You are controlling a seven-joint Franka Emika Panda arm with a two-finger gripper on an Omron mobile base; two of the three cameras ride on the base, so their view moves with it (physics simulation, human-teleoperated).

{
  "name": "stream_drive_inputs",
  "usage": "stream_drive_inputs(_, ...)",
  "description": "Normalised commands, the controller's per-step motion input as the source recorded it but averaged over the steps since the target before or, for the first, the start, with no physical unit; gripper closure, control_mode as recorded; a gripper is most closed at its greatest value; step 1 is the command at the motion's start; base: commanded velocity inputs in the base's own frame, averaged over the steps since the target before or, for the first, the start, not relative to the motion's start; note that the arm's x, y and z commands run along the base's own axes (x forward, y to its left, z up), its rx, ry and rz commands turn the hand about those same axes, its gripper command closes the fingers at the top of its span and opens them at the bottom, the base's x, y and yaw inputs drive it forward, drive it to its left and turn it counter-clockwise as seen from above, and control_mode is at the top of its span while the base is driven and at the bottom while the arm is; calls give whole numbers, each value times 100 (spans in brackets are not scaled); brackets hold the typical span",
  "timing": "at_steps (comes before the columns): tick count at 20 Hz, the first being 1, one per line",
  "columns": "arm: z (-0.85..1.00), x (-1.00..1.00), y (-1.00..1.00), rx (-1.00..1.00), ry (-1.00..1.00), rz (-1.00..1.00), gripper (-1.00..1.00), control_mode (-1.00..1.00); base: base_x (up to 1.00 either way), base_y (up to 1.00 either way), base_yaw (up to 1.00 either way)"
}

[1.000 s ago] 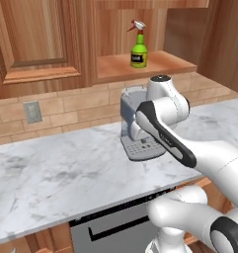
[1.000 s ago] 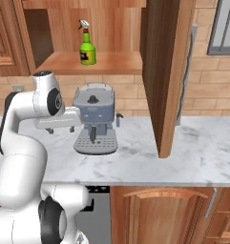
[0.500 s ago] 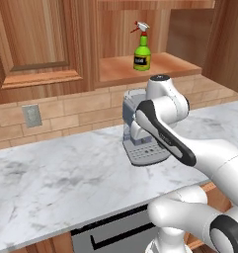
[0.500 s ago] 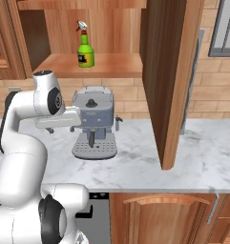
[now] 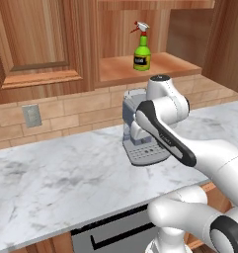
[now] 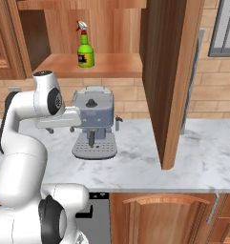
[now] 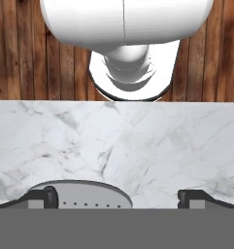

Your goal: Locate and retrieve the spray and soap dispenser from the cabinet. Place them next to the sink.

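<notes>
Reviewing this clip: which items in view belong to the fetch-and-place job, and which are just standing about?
Part of the job:
- spray, upright on the shelf
- cabinet, the open niche holding it
- gripper, open, empty, over the counter

Just standing about:
- coffee machine
- marble counter
- wall outlet
- tall open wooden door

Light is even and soft all round, bright without glare, as rendered scenes are. The marble bench shows a faint shadow under the espresso machine. The cabinet niche darkens toward nine o'clock in the right base view. Edges stay crisp, no blur or bending.
</notes>
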Motion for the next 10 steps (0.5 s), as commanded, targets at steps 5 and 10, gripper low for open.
stream_drive_inputs(5, 0, 0, 0, 0, 0, 0, -100, 100, 1, 0, 0)
stream_drive_inputs(10, 0, 0, 0, 0, 0, 0, -100, 100, 0, 0, 0)
